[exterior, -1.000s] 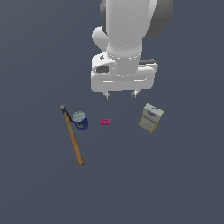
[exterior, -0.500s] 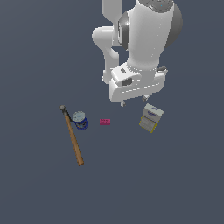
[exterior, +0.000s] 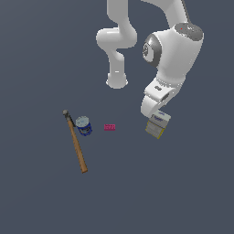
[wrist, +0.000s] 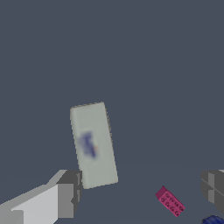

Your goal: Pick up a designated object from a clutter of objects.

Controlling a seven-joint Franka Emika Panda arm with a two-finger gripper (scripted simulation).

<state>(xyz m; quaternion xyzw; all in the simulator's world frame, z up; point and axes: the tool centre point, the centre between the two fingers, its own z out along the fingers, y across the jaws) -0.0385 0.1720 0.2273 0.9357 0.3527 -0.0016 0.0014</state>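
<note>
The white and yellow box (exterior: 158, 127) lies on the dark floor at the exterior view's right, partly hidden by my hand. In the wrist view the box (wrist: 93, 144) shows its pale top face with a blue mark. My gripper (wrist: 140, 194) is open and empty above it, with one finger (wrist: 65, 199) beside the box's near end and the other far off to the side. In the exterior view the gripper (exterior: 155, 114) hangs just over the box. The pink brick (exterior: 109, 127), the blue can (exterior: 84, 125) and the wooden-handled hammer (exterior: 75, 144) lie to the exterior view's left.
The pink brick (wrist: 169, 201) lies between my fingers in the wrist view, apart from the box. A sliver of the blue can (wrist: 214, 220) shows at the picture's edge. The arm's base (exterior: 116, 80) stands behind the objects.
My hand has moved toward the exterior view's right and down, from above the pink brick to just over the box. The objects have not moved.
</note>
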